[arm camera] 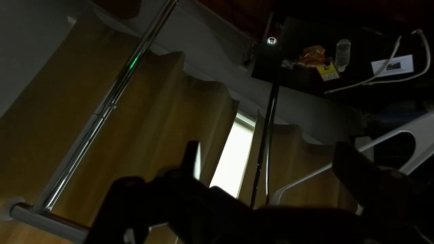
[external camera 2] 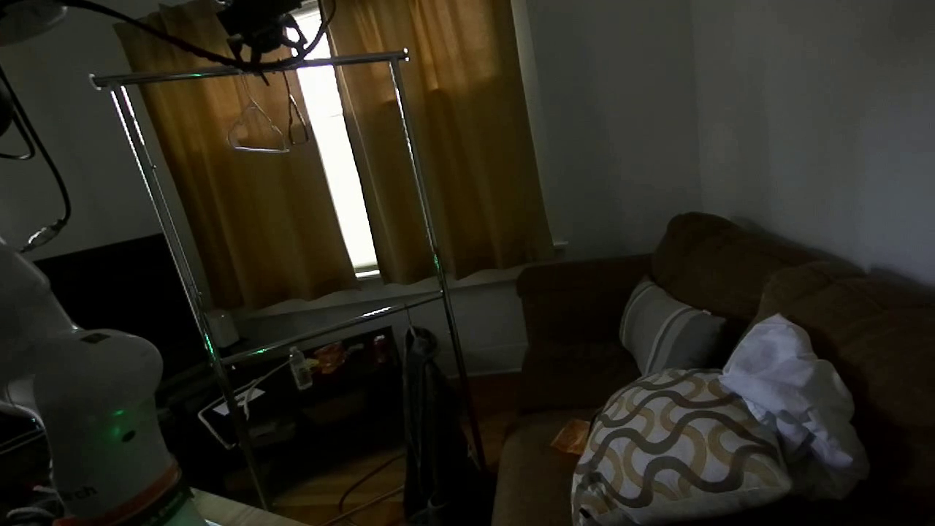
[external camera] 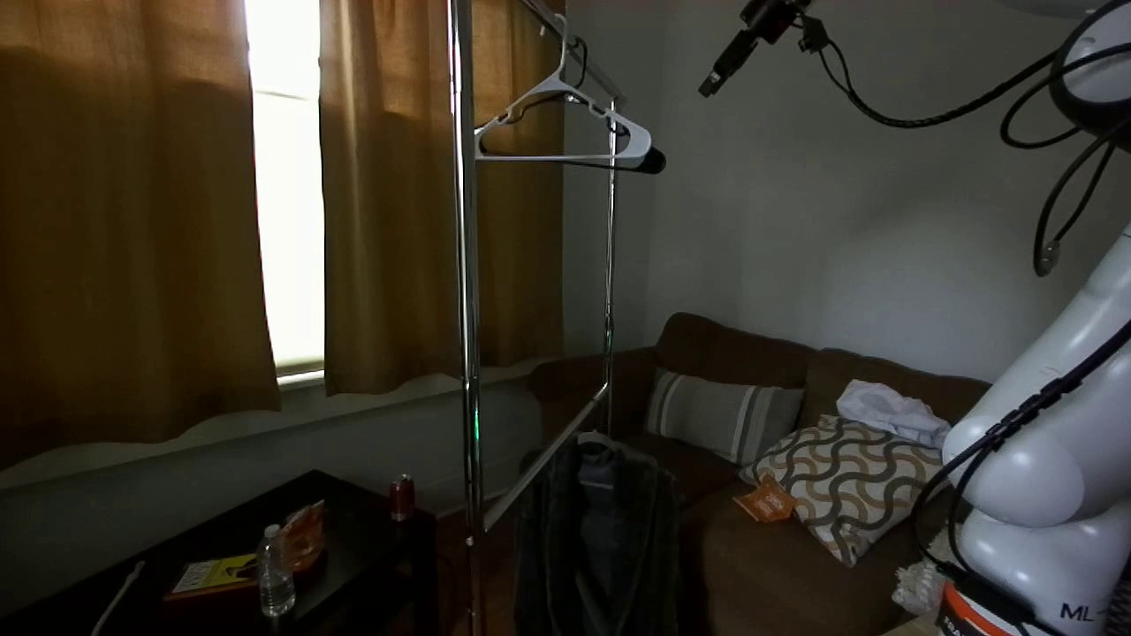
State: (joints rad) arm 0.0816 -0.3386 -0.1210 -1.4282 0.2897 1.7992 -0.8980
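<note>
My gripper point(arm camera: 268, 157) is open and empty in the wrist view, its dark fingers wide apart. A white hanger point(arm camera: 420, 132) passes behind its right finger. In an exterior view the gripper point(external camera: 709, 87) is high up, right of the white hanger point(external camera: 632, 148) and apart from it. In an exterior view the gripper point(external camera 2: 266, 47) overlaps the top bar of the chrome rack point(external camera 2: 175, 76), above the hanger point(external camera 2: 259, 150). A dark hanger point(external camera: 655, 162) hangs beside the white one. The rack post also shows in the wrist view point(arm camera: 101, 113).
A dark garment point(external camera: 601, 539) hangs from the rack's lower bar. A brown couch point(external camera: 707, 539) holds pillows point(external camera: 853, 473), a white cloth point(external camera: 891, 411) and an orange packet point(external camera: 767, 500). A black table point(external camera: 353, 503) carries a bottle point(external camera: 275, 574) and red can point(external camera: 402, 497). Curtains point(external camera: 132, 221) hang behind.
</note>
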